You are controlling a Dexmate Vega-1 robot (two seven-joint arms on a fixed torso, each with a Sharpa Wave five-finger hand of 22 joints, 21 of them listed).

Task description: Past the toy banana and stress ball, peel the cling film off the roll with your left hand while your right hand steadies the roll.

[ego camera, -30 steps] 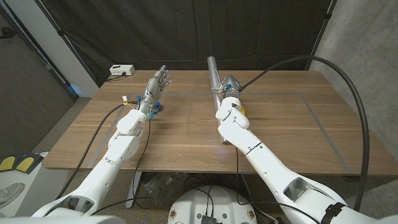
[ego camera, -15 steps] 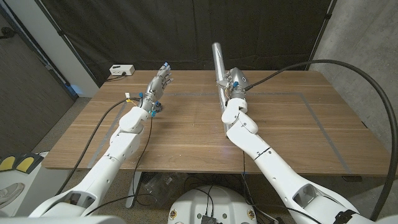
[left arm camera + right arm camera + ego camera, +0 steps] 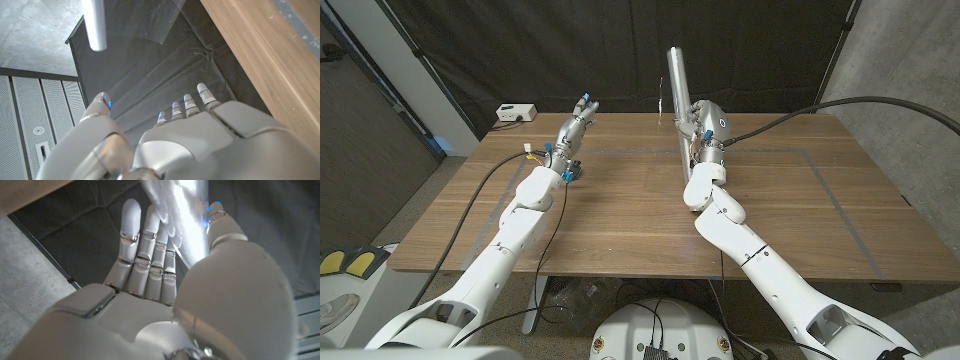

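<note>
My right hand (image 3: 705, 128) grips the cling film roll (image 3: 677, 88) around its middle and holds it nearly upright above the table's far middle. In the right wrist view the shiny roll (image 3: 181, 217) runs between the thumb and the fingers (image 3: 145, 245). My left hand (image 3: 575, 130) is raised over the far left of the table, to the left of the roll and apart from it, with its fingers spread and nothing in them. The left wrist view has the roll's end (image 3: 95, 25) beyond that hand (image 3: 180, 140), with a loose clear sheet of film (image 3: 150, 22) hanging beside it.
A white box (image 3: 515, 113) sits at the wooden table's (image 3: 620, 215) far left corner. A grey tape line (image 3: 840, 205) frames the tabletop. A black curtain hangs behind the table and a concrete wall stands at the right. A thick black cable (image 3: 880, 100) arcs over the right side.
My right hand has lifted the roll and tipped it from a slant to nearly upright, moving farther back. My left hand has risen and reached farther back.
</note>
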